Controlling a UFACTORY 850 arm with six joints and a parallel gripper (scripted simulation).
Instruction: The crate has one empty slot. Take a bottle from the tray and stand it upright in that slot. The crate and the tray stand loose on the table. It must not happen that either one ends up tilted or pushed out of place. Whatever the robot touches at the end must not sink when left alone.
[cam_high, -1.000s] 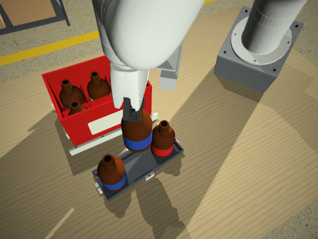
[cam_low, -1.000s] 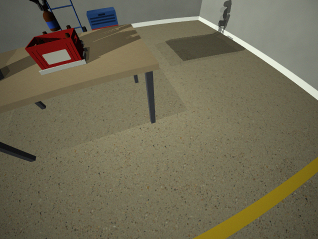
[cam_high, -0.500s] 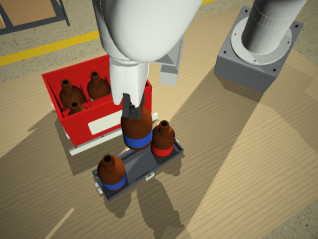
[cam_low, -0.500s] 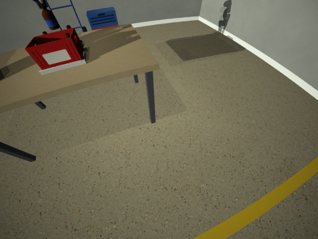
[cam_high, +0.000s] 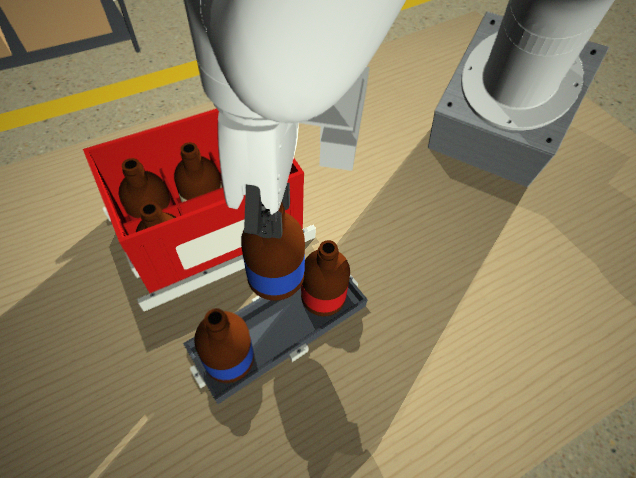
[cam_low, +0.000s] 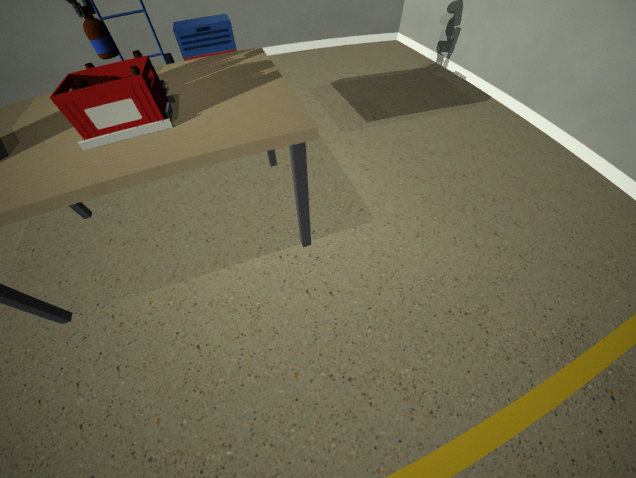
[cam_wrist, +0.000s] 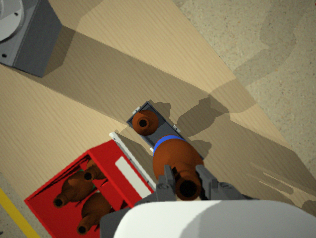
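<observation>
My gripper (cam_high: 266, 215) is shut on the neck of a brown bottle with a blue band (cam_high: 273, 262) and holds it upright in the air, above the grey tray (cam_high: 280, 334) and close to the red crate's near corner. The wrist view shows the same bottle (cam_wrist: 175, 160) between my fingers. The red crate (cam_high: 192, 205) holds five brown bottles (cam_high: 143, 187); its front right slot is hidden behind my arm. On the tray stand a bottle with a red band (cam_high: 325, 280) and another with a blue band (cam_high: 223, 346). In the exterior view the held bottle (cam_low: 100, 38) hangs beyond the crate (cam_low: 110, 100).
The arm's grey base block (cam_high: 514, 102) stands at the back right of the table. The table's edge runs close behind the crate. A blue toolbox (cam_low: 204, 34) and a blue frame stand on the floor beyond the table.
</observation>
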